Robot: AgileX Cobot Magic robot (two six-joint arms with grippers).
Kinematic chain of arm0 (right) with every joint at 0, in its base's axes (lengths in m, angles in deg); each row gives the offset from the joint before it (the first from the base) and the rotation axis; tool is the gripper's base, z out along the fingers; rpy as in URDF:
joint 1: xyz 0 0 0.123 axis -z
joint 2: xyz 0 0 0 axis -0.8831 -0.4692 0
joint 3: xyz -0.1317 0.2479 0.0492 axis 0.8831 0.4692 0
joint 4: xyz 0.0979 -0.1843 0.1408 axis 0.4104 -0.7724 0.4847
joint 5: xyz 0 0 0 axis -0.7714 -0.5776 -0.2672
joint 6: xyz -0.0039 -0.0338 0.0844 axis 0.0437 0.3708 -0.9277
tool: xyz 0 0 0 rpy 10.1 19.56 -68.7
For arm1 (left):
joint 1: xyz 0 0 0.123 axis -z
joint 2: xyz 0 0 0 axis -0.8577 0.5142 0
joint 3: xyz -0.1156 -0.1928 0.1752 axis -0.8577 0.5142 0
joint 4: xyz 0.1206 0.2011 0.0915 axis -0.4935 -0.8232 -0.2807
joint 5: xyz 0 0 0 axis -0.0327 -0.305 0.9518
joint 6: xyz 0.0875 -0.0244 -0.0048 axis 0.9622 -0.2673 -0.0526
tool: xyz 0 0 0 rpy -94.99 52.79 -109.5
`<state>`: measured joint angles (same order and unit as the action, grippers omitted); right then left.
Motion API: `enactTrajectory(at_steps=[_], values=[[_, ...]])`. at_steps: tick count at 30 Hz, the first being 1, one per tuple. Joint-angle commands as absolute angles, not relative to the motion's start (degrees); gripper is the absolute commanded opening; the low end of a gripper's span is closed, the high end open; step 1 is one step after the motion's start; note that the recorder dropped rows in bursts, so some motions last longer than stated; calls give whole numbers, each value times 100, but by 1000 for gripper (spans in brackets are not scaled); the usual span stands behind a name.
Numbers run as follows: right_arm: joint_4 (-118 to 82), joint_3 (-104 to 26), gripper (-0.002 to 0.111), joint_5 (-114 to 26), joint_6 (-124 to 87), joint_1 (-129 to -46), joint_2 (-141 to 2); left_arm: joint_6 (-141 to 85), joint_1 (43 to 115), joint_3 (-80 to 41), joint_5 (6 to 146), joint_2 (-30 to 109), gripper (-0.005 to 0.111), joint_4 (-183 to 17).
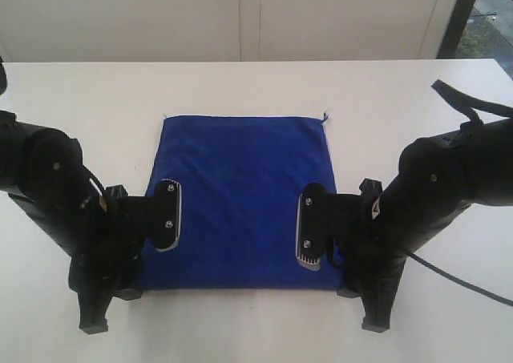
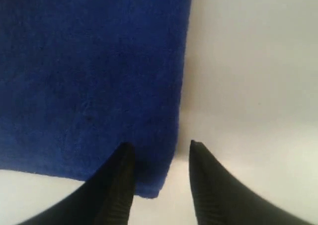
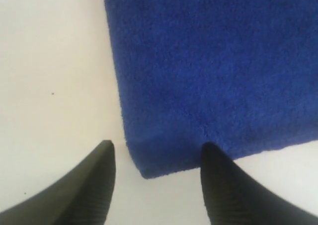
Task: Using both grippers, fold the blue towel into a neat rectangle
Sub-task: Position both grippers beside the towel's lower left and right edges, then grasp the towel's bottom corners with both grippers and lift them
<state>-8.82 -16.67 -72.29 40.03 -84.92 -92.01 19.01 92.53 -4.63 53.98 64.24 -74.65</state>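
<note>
The blue towel (image 1: 244,199) lay flat on the white bench (image 1: 256,82) in a squarish shape, with a small loose thread (image 1: 325,116) at its far right corner. Only the exterior view took in that whole outline. It also showed the 2 black arms (image 1: 56,195) standing at the towel's 2 near corners, each with a silver ribbed pad (image 1: 168,215) turned inward over the cloth.

The wrist views gave what the exterior view could not: the gap between the tips. On the left gripper (image 2: 158,148) the jaws stood apart and released. 1 dark tip was over the cloth just inside its side edge and the other was over bare bench. The towel's corner sat below the gap.

On the right gripper (image 3: 156,148) the jaws were likewise spread and grasped nothing. 1 tip was over the bench and the other was at the towel's edge, with the rounded corner lying between them. Whether any tip touched the cloth could not be told from either wrist view.
</note>
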Motion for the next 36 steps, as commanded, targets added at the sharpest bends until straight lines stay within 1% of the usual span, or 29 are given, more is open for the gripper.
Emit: enactTrajectory(at_steps=[1,11,13,16,17,19,21,24,26,36], values=[[-903,-1646,50,-7156,3992,-8490,-9210,1910,9235,-422,5531,6612,43,-7446],[-903,-1646,49,-7076,3992,-8490,-9575,1910,9235,-422,5553,6925,43,-7446],[-903,-1646,45,-7076,3992,-8490,-9675,1910,9235,-422,5542,6925,43,-7446],[-903,-1646,34,-7089,3992,-8490,-9739,1910,9235,-422,5530,6925,41,-7446],[-903,-1646,30,-7090,3992,-8490,-9738,1910,9235,-422,5522,6925,40,-7446],[-993,-1646,23,-7136,3992,-8490,-9724,1910,9235,-422,5492,6925,33,-7446],[-1057,-1646,17,-7217,3992,-8490,-9724,1910,9235,-422,5467,6925,23,-7446],[-1126,-1646,11,-7302,3992,-8490,-9724,1910,9235,-422,5432,6925,8,-7457],[-1126,-1646,9,-7357,3992,-8490,-9724,1910,9235,-422,5394,6925,0,-7473],[-1126,-1646,8,-7994,3992,-8490,-9063,1910,9235,-433,4880,6556,0,-7576]])
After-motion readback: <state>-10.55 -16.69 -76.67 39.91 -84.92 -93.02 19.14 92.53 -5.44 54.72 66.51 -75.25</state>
